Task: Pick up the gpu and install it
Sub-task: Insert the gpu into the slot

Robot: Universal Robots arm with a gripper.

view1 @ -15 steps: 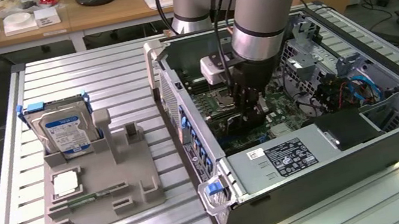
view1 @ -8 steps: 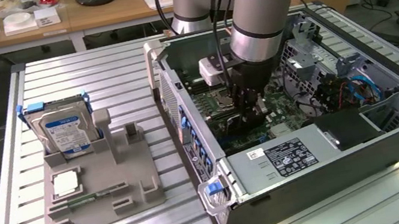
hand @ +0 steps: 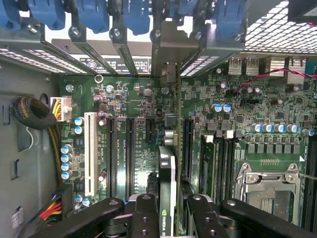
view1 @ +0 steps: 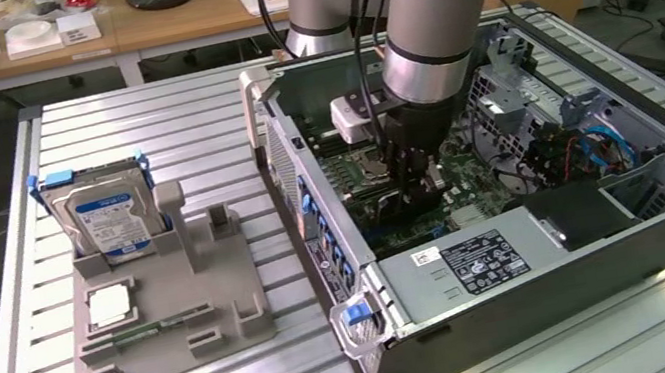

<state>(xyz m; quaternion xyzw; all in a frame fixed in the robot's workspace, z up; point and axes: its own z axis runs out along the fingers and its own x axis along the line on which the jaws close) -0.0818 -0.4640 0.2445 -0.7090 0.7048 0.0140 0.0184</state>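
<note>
The fingers (hand: pixel 148 218) are closed in on the gpu (hand: pixel 167 183), and in the wrist view we see it plainly: two black fingers, one on each face of the card, pinching it edge-on between them. The card stands on its edge, its black cooler side with the green logo facing one finger, its thin green board against the other. Its silver end bracket (hand: pixel 171 49) reaches up to the row of slot covers with blue clips (hand: pixel 136 17) at the case's rear wall. Under the card we have the green motherboard (hand: pixel 247 99), with long black expansion slots (hand: pixel 130 148) running parallel to the card on one side and the memory slots on the other. The white slot (hand: pixel 90 151) lies further out, and the processor socket (hand: pixel 270 186) sits well apart from the card.

Over to the exterior view: the gripper (view1: pixel 417 182) is down inside the open computer case (view1: pixel 558 240), close over the motherboard, the grey and blue arm (view1: pixel 438 6) rising above it. We cannot make out the card itself here. On the exterior view's left, the grey parts holder (view1: pixel 166 326) rests on the slatted table (view1: pixel 108 133), with the hard drive (view1: pixel 108 219) standing upright in it and a memory stick (view1: pixel 154 330) lying flat nearer the front.
</note>
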